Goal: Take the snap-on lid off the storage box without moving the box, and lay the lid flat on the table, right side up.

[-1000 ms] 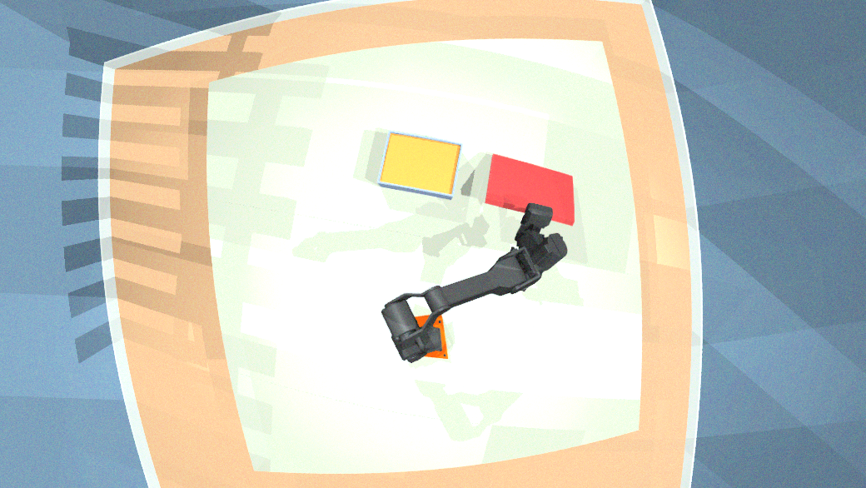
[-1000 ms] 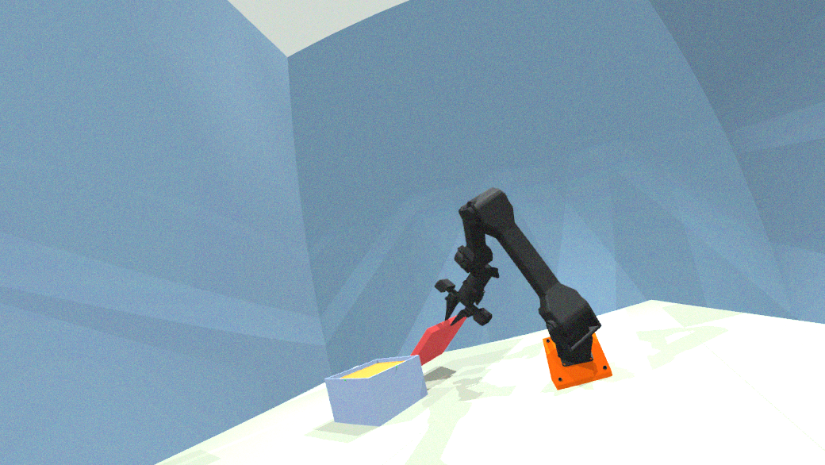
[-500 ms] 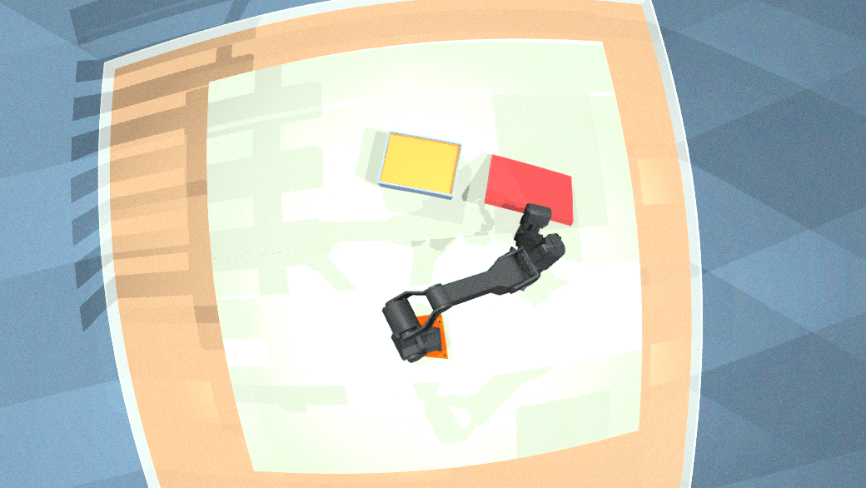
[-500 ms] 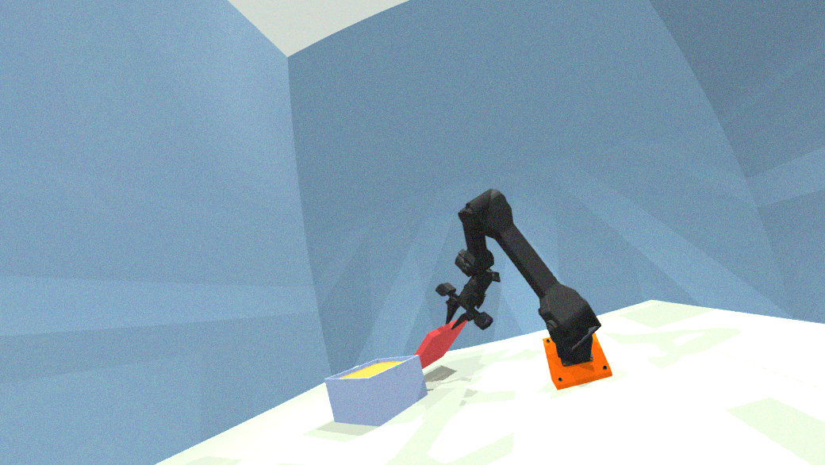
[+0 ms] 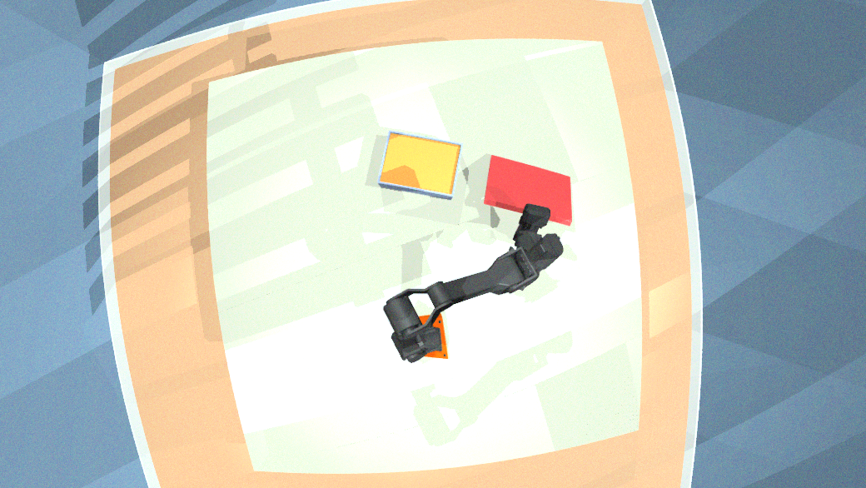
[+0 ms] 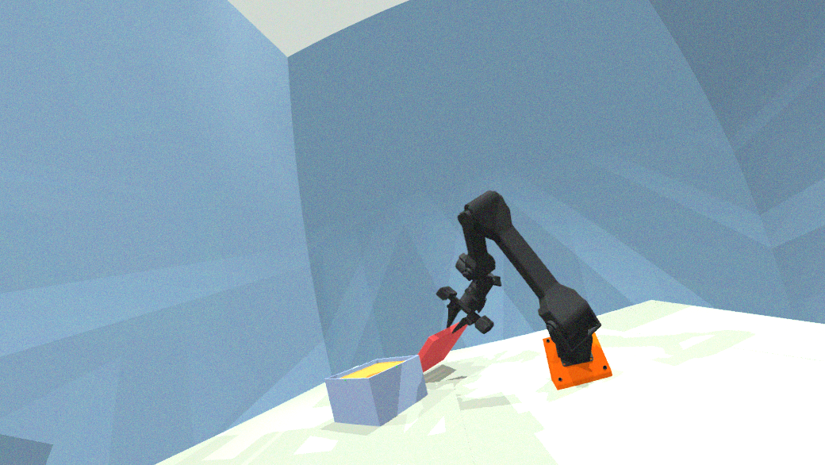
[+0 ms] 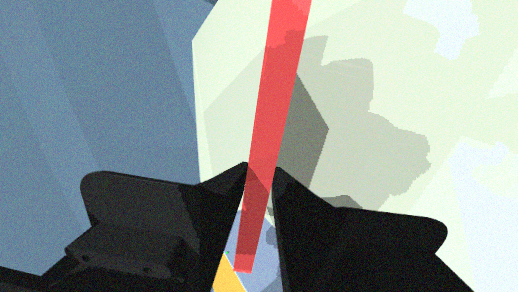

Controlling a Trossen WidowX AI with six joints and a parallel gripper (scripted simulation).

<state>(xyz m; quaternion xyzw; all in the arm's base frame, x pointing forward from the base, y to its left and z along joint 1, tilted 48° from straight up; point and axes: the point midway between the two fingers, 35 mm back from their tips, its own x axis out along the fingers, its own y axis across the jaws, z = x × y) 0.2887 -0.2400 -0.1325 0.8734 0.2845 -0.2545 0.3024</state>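
The red lid [image 5: 527, 185] [image 6: 441, 346] [image 7: 280, 90] is off the box and steeply tilted beside it, at the right in the top view. My gripper [image 6: 451, 328] [image 7: 260, 170] is shut on an edge of the lid, with one finger on each side. The lid slopes down from the fingers towards the box side. Its lowest edge is partly hidden behind the box in the exterior view, so I cannot tell its exact height. The pale blue storage box [image 5: 418, 191] [image 6: 351, 401] [image 7: 265, 260] stands upright and open, its inside yellow. In the top view the fingertips are hidden under the gripper body.
The orange base plate [image 5: 444, 345] [image 6: 583, 378] of the arm is on the pale table surface, towards the front in the top view. A narrow gap separates box and lid in that view. An orange-tan border [image 5: 663, 242] surrounds the pale area.
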